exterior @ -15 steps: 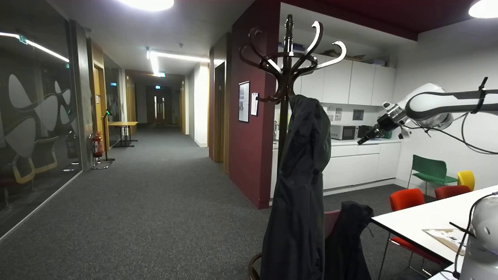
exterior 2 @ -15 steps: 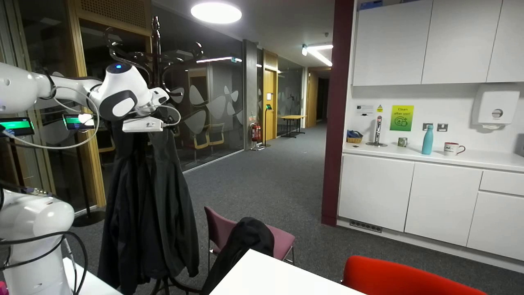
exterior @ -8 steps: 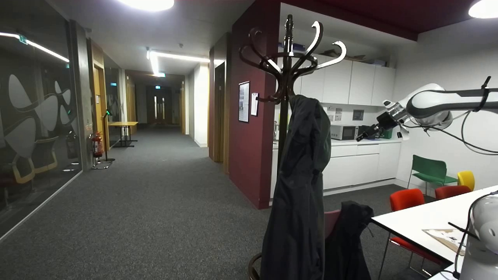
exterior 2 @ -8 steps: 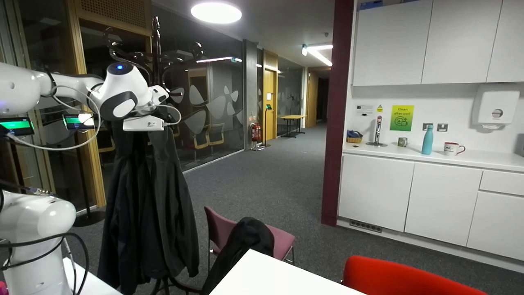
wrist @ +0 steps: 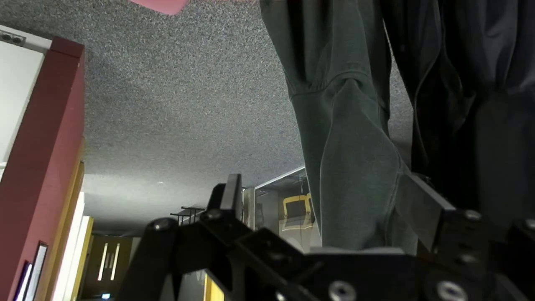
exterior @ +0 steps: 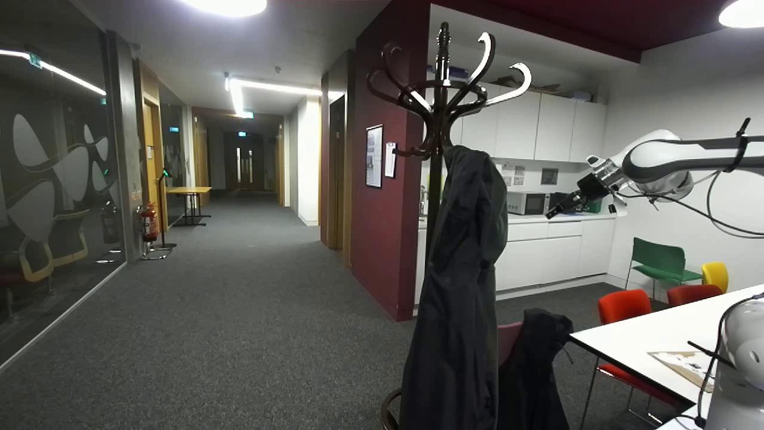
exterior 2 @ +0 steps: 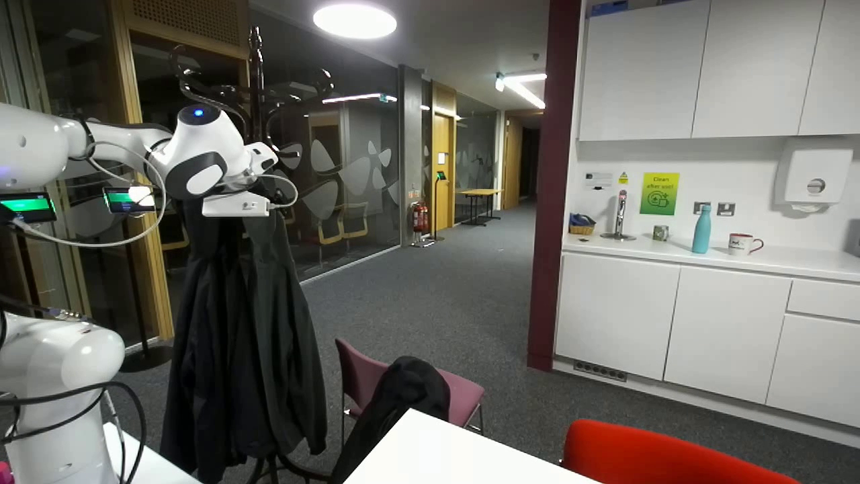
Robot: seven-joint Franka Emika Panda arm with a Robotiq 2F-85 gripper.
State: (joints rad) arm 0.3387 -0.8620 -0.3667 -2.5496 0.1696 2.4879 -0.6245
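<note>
While a gray-green coat (wrist: 359, 154) hangs on the tall coat stand (exterior: 440, 114), the claw (wrist: 322, 186) is near it, fingers (wrist: 420, 209) spread wide; I can't tell if they touch. A black coat (exterior 2: 207, 336) shares the stand. Lower down, a pink chair (exterior 2: 361, 376) sits by a white table (exterior 2: 451, 457).

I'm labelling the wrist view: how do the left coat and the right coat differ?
The left coat is grey-green, the right coat near-black. The left coat shows between the fingers of the open gripper; the right coat mostly outside them. Both hang from the stand.
</note>
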